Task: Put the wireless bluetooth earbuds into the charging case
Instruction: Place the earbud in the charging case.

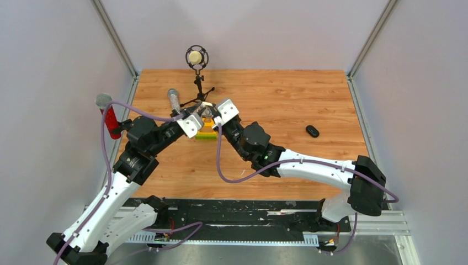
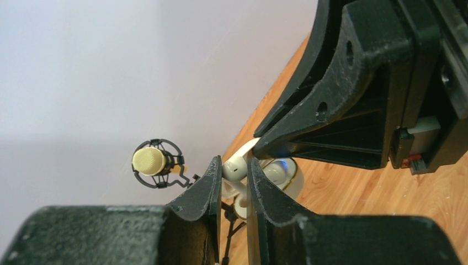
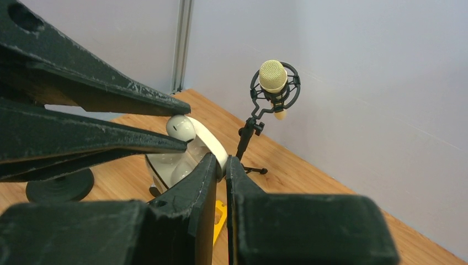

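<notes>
White earbud (image 3: 181, 128) held at the open charging case (image 3: 165, 168).
Pinched between the left gripper (image 2: 233, 164) fingers, the earbud sits just over the case's cavity. The right gripper (image 3: 221, 159) is clamped on the case's raised lid, over the wooden table (image 1: 287, 99), near a stand microphone (image 3: 274, 77).

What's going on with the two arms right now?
Both arms meet over the far middle of the table. The right gripper is shut on the open lid of the charging case. The left gripper pinches one earbud and has it right at the case's opening, not yet seated. I can't make out a second earbud in any view.
</notes>
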